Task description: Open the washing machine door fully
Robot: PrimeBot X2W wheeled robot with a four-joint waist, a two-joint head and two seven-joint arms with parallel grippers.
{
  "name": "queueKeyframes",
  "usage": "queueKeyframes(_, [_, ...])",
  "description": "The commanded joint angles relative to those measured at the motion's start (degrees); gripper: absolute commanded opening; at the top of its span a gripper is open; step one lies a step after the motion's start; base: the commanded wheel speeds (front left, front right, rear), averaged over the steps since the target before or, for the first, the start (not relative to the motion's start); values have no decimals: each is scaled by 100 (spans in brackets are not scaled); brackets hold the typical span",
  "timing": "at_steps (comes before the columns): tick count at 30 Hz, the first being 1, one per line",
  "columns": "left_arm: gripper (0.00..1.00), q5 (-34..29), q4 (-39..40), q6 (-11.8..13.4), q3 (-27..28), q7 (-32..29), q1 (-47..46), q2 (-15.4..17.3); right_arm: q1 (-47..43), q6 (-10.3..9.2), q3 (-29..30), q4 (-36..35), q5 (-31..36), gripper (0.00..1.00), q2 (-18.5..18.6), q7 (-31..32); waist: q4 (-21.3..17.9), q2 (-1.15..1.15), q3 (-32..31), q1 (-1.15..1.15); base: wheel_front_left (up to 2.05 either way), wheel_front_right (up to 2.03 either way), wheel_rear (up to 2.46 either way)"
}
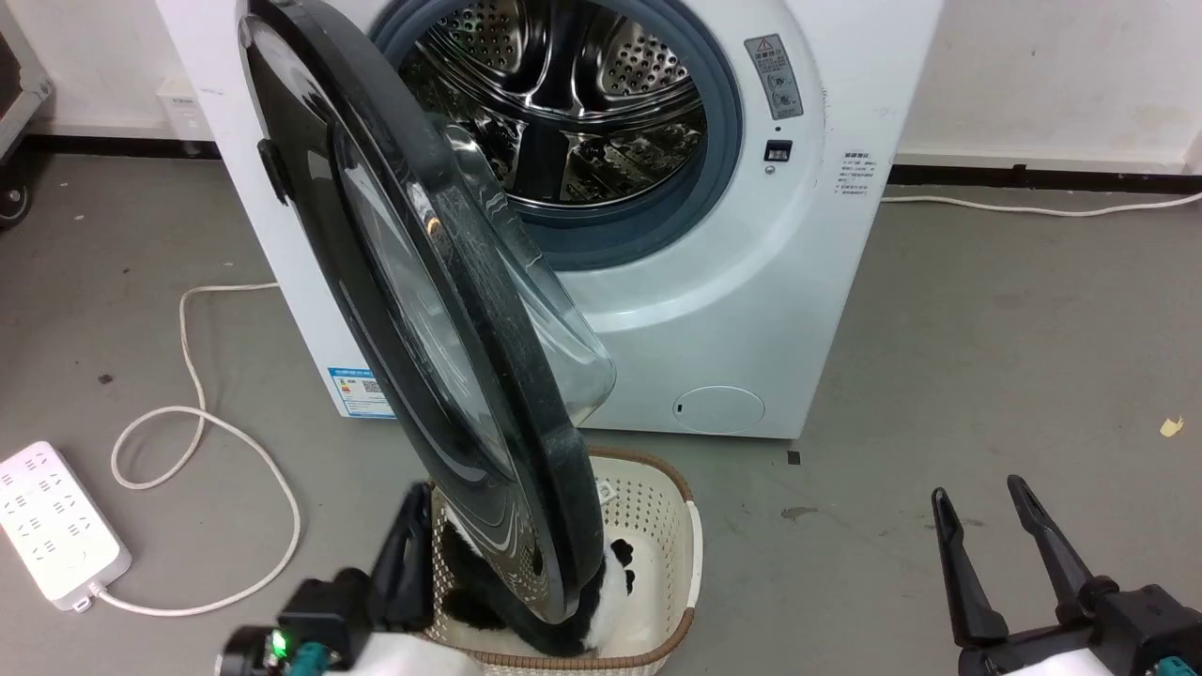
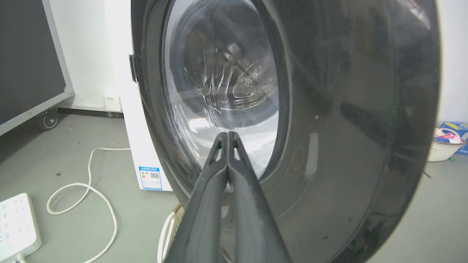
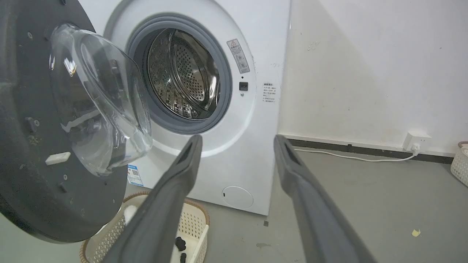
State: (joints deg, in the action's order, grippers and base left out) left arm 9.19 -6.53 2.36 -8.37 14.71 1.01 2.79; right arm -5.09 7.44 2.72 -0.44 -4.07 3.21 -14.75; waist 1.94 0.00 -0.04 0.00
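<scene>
Half basket (image 1: pixel 693 540) hid behind washing machine door (image 1: pixel 423 310); L fingers (image 2: pixel 208 199) closed, R fingers (image 1: pixel 960 563) apart.

A white perforated laundry basket (image 1: pixel 657 512) holds black-and-white fabric (image 1: pixel 615 573); a white power strip (image 1: pixel 56 530) and looped cable (image 1: pixel 235 286) lie on the grey floor (image 1: pixel 986 357).

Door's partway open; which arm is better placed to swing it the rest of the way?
Probably the right. The right gripper is open and faces the washing machine door on its inner side, so it could push it wider. The left gripper, shut, points at the outer glass.
</scene>
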Motion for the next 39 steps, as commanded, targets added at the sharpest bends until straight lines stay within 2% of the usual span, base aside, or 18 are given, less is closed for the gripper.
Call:
queueKeyframes(1, [0, 9, 158, 24, 61, 29, -63, 9, -2, 5, -10, -8, -24, 100, -33, -25, 0, 0, -3, 0, 0, 0, 0])
queueKeyframes(14, [0, 366, 2345, 359, 664, 29, -689, 9, 65, 5, -33, 5, -49, 100, -33, -25, -33, 0, -43, 0, 0, 0, 0])
queueKeyframes(19, [0, 287, 3121, 462, 539, 29, -1010, 9, 62, 5, -46, 10, -80, 100, -33, -25, -50, 0, -49, 0, 0, 0, 0])
queueKeyframes(23, [0, 248, 3348, 528, 238, 29, -1085, 9, 59, 5, -67, 23, -121, 100, -33, -25, -69, 0, -57, 0, 0, 0, 0])
queueKeyframes(30, [0, 127, 2869, 292, -892, 29, -898, 9, 36, 5, -63, 41, -185, 100, -33, -25, -78, 0, -58, 0, 0, 0, 0])
queueKeyframes(35, [0, 138, 1791, 151, -1677, 3, -643, 9, 48, 5, -151, 49, -258, 100, -33, -25, -99, 0, -40, 0, 0, 0, 0])
queueKeyframes(39, [0, 343, 911, 149, -2031, -190, -596, 9, 47, 5, -184, 39, -296, 100, -33, -25, -124, 0, -6, 0, 0, 0, 0])
